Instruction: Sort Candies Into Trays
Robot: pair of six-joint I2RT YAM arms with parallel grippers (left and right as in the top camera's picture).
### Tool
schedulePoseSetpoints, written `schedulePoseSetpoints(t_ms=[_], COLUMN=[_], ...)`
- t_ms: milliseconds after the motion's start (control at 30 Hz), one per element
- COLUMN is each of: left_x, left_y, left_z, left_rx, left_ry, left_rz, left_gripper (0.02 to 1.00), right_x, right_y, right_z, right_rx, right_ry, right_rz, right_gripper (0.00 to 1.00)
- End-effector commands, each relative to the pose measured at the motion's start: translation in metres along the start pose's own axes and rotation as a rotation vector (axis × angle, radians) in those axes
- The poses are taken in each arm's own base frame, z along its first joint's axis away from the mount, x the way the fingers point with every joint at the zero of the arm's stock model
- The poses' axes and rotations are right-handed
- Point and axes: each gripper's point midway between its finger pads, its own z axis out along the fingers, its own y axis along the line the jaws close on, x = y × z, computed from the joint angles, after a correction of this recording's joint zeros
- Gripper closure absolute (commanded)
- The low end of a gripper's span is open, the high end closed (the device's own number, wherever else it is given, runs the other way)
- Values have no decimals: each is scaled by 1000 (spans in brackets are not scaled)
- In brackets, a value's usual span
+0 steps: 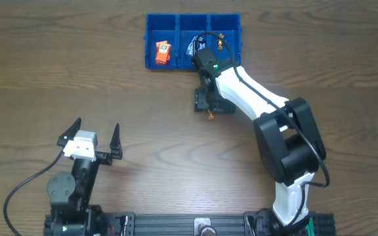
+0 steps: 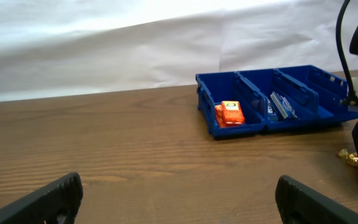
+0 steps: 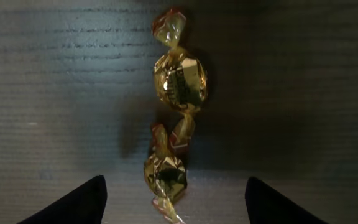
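The right hand (image 3: 174,190) is spread wide, holding nothing. Below it two crinkly gold-foil candies (image 3: 179,81) with twisted ends lie end to end on the grained wooden table (image 3: 55,93). The left hand (image 1: 97,128) gapes empty.

My left arm (image 1: 76,178) sits folded low over its base with the wrist level. My left gripper (image 1: 97,124) faces forward, its two fingers (image 2: 50,200) spread wide apart. My right arm (image 1: 258,95) bends at the elbow, and its white forearm slants up and left toward the middle. There my right gripper (image 1: 212,103) points straight down, its fingers (image 3: 73,204) parted wide.
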Motion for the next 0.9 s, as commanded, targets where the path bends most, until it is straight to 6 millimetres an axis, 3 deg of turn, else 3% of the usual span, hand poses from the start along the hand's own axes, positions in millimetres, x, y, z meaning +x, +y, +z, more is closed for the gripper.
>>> schedulePoseSetpoints(t_ms=[33,367,633,900], left_x=[17,17,17,17], left_y=[-4,-4,-4,-4], left_z=[0,0,0,0], left_rx=[22,22,22,22], left_ry=[53,53,53,53], left_rz=[-15,-15,-15,-15], left_gripper=[20,20,20,20], right_x=[2,2,0,0], right_y=[-3,-2,-1,0], right_z=[13,14,15,15], right_rx=[25,24,17,15], right_ry=[18,18,12,10], right_rz=[0,-1,-2,-1], right_gripper=[312,500,709,763])
